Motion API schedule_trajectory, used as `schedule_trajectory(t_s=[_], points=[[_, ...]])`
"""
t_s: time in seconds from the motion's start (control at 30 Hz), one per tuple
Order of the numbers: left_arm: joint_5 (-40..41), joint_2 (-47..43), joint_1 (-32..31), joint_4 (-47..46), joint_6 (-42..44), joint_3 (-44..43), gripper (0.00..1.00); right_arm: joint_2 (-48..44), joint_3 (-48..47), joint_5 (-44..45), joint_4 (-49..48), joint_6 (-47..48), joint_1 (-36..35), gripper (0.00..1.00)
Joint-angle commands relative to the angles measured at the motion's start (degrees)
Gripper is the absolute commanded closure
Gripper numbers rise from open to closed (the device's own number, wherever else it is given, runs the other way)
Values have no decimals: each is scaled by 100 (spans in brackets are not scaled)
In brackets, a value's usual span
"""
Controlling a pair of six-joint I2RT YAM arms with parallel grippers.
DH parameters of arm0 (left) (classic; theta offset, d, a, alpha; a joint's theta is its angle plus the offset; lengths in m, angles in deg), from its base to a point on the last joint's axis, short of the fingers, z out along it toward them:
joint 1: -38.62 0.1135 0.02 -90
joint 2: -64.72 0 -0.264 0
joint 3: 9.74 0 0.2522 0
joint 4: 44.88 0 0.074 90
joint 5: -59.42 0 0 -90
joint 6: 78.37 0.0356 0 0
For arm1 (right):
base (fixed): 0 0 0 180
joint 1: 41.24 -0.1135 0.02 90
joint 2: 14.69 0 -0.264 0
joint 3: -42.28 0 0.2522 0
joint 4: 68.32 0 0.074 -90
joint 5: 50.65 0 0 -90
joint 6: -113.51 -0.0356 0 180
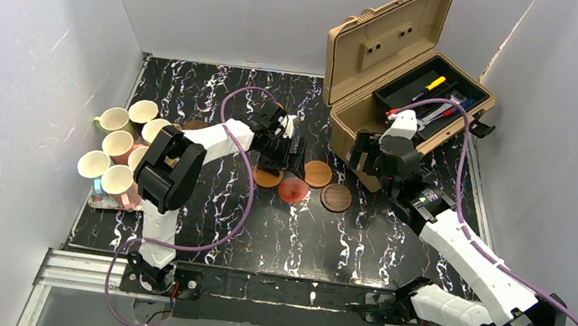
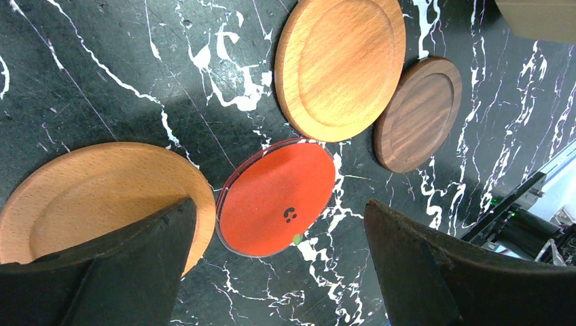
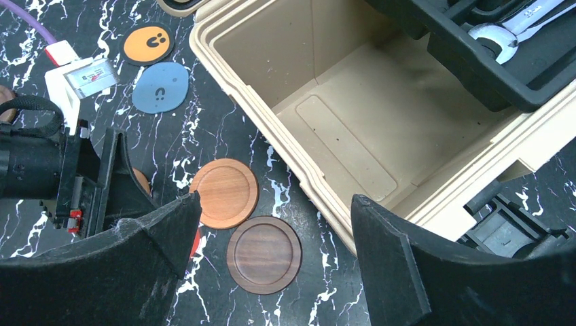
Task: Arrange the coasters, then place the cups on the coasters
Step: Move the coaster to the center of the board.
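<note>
Seen from above, a black marble table [image 1: 276, 237] veined in white sat between plain white walls, with an open tan toolbox [image 1: 383, 66] at its far right. The cups [image 1: 120, 149] stood bunched at the left edge, a patterned tray [image 1: 99, 201] showing under the nearest ones, and none was on a coaster. We counted four coasters [image 1: 317, 173] in a loose row mid-table, between the two arms.

The left wrist camera looked down at a slant. The left gripper [image 2: 277, 207] hung with its jaws wide and nothing in them, over the red coaster [image 2: 272, 193]. Only here could we make out that disc's small dark mark. An orange-brown coaster [image 2: 339, 64] lay just beside it, with the dark brown coaster [image 2: 418, 112] against that one.

The right gripper [image 3: 275, 198] was likewise spread and empty, above the toolbox's near wall. This view alone gave us an orange marked coaster [image 3: 148, 44] and a grey-blue coaster [image 3: 160, 87], lying apart from the row, and a wrench [image 3: 516, 24] in the box's black insert.
</note>
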Motion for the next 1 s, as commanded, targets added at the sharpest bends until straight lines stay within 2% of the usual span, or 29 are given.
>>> schedule_trajectory(t_s=[0.0, 0.73, 0.97], points=[[26, 309, -127, 719, 11, 149, 7, -45, 21, 106, -129, -24, 21, 11], [-250, -74, -127, 430, 142, -67, 7, -5, 20, 63, -152, -37, 21, 11], [237, -570, -127, 360, 338, -180, 6, -25, 0, 103, -126, -23, 21, 11]])
